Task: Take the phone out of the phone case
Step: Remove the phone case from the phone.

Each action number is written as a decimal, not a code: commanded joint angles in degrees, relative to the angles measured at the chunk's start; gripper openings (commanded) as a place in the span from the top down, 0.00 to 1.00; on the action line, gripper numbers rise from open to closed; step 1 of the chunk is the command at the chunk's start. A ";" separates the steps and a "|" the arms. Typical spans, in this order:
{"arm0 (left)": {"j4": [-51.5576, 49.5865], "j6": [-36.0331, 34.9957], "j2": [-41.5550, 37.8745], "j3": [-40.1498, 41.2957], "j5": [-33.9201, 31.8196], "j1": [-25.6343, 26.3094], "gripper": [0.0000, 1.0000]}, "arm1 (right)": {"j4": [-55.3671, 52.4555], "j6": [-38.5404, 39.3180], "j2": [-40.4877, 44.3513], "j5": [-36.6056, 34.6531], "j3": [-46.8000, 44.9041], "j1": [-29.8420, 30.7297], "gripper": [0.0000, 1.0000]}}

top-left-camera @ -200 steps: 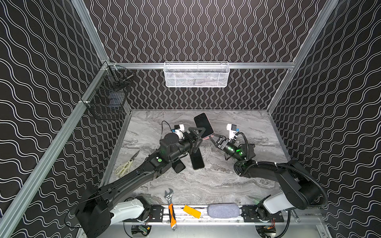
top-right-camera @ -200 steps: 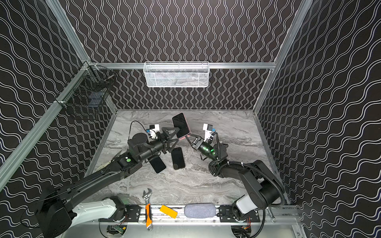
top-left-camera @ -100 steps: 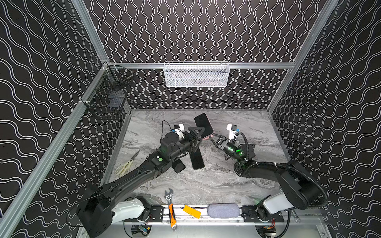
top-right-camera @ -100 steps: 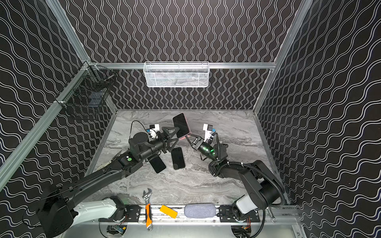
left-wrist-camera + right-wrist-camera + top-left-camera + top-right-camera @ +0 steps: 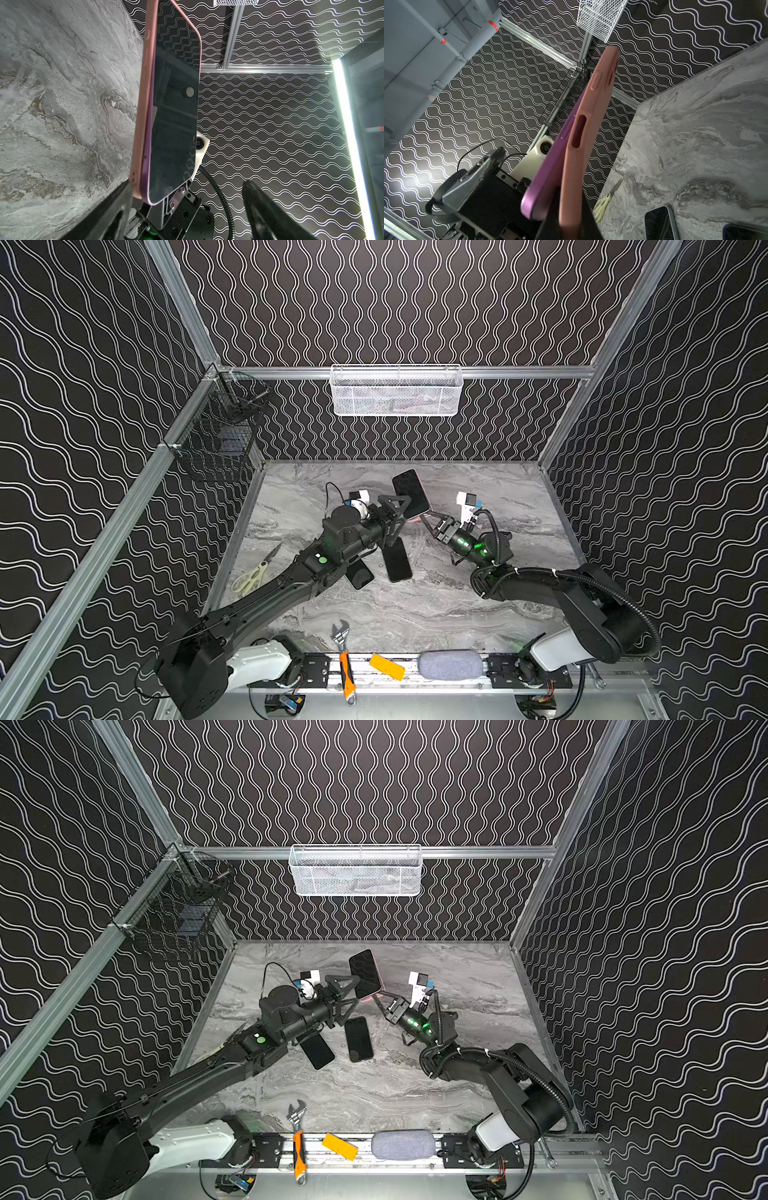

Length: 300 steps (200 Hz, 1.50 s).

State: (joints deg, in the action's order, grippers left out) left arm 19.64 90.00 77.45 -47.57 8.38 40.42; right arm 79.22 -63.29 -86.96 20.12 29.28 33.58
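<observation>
The phone (image 5: 409,491) has a dark screen and a purple body. It sits in a pink phone case (image 5: 583,135) and is held up off the table in both top views. My right gripper (image 5: 426,516) is shut on the lower end of the case. In the right wrist view the phone's near corner (image 5: 536,199) stands apart from the case, with a dark finger (image 5: 555,199) between them. My left gripper (image 5: 400,514) is open, its fingers (image 5: 116,207) on either side of the phone's lower end and apart from it.
Two bare black phones (image 5: 397,559) (image 5: 359,574) lie on the marble table (image 5: 457,614) under the left arm. Scissors (image 5: 253,572) lie by the left wall. A wrench (image 5: 345,659), a yellow piece (image 5: 386,666) and a grey pouch (image 5: 451,664) line the front rail. A white basket (image 5: 397,391) and a black basket (image 5: 220,435) hang on the walls.
</observation>
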 commanded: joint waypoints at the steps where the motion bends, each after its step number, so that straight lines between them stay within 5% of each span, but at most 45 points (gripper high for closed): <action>1: 3.30 0.21 0.33 -0.89 0.49 -0.11 0.14 | 2.16 2.05 0.53 0.99 -0.01 0.60 0.96; 248: 3.64 -0.43 0.68 -1.03 1.13 -0.16 0.15 | -2.50 7.30 -0.01 -1.50 0.52 2.57 0.96; 300: 3.78 -0.69 2.80 -1.38 1.29 -0.17 0.28 | -3.18 7.47 1.21 -1.56 0.44 2.80 0.96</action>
State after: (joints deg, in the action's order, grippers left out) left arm 18.79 90.00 79.75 -48.31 9.52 40.29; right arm 73.91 -56.36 -86.67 17.52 29.39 36.21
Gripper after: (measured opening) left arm 0.748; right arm 0.116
